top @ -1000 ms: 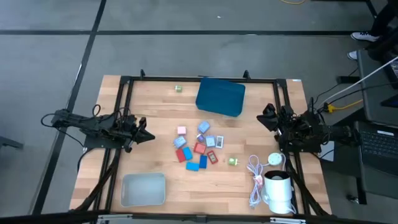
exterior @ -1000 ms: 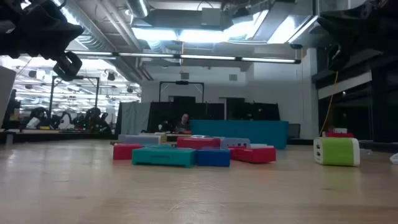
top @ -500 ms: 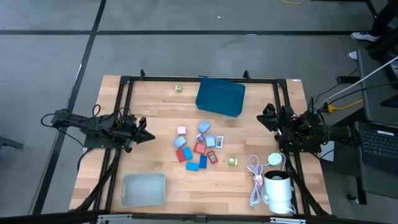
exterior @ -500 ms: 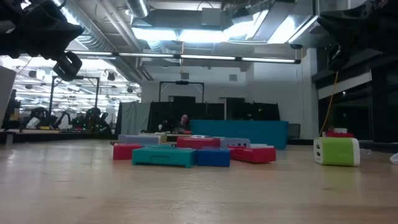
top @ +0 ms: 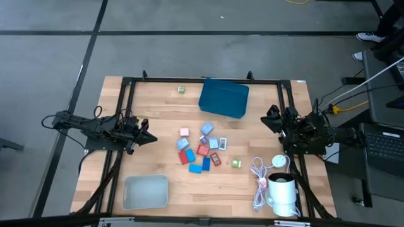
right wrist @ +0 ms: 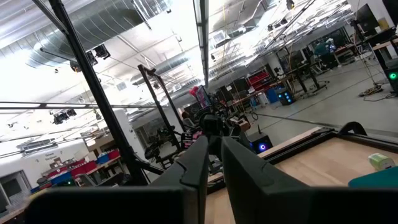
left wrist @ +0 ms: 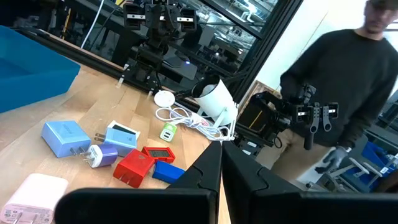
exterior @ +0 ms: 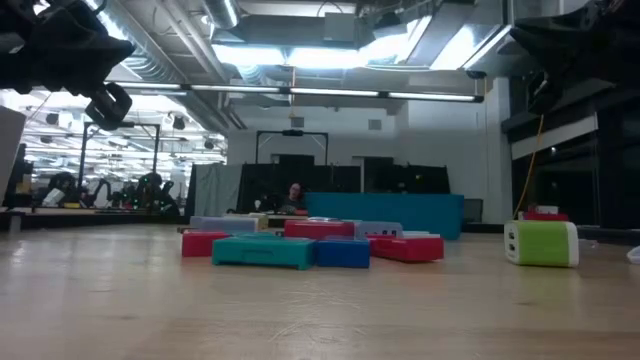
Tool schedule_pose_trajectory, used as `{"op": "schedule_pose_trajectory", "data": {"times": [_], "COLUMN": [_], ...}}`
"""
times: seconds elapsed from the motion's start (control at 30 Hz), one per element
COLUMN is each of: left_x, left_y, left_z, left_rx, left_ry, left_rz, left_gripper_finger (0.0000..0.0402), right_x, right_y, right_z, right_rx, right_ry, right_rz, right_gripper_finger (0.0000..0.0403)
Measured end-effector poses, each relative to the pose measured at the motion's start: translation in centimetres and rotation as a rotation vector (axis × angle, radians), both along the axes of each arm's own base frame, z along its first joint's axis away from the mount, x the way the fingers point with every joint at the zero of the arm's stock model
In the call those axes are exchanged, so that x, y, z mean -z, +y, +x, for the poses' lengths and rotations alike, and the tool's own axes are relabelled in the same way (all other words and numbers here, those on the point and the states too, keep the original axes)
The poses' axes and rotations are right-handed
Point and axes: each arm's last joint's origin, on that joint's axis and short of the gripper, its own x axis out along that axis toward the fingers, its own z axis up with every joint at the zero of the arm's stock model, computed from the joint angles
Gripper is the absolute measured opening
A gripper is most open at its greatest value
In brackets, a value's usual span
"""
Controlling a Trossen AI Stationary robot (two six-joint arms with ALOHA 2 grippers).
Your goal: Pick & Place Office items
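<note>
The office items lie in a loose cluster at the table's middle: small flat red, blue, pink and lavender blocks, some with plug prongs. One small green piece lies right of the cluster, another near the far edge. My left gripper hovers shut at the table's left side, pointing level at the cluster. My right gripper hovers barely open at the right side, tipped slightly upward. Neither touches anything.
A blue bin stands at the far middle and a grey tray at the near left. A coiled white cable and a white cylindrical device sit at the near right. A person stands beyond the table.
</note>
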Motion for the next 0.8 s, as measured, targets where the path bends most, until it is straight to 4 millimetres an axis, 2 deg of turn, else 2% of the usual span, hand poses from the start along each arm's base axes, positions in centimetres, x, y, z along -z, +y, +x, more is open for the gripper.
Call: {"op": "schedule_pose_trajectory", "data": {"times": [0.57, 0.8], "left_x": [0.01, 0.00], "left_y": [0.00, 0.00], "left_z": [0.00, 0.00], "left_rx": [0.000, 0.000], "left_ry": [0.000, 0.000], "left_rz": [0.000, 0.000], "left_gripper_finger": [0.0006, 0.0006], "right_x": [-0.01, -0.23], "right_y": [-0.03, -0.70], "right_z": [-0.01, -0.21], "right_rx": [0.008, 0.223], "right_ry": [-0.002, -0.037], "right_rz": [0.003, 0.109], "right_gripper_finger": [0.0052, 0.0052]}}
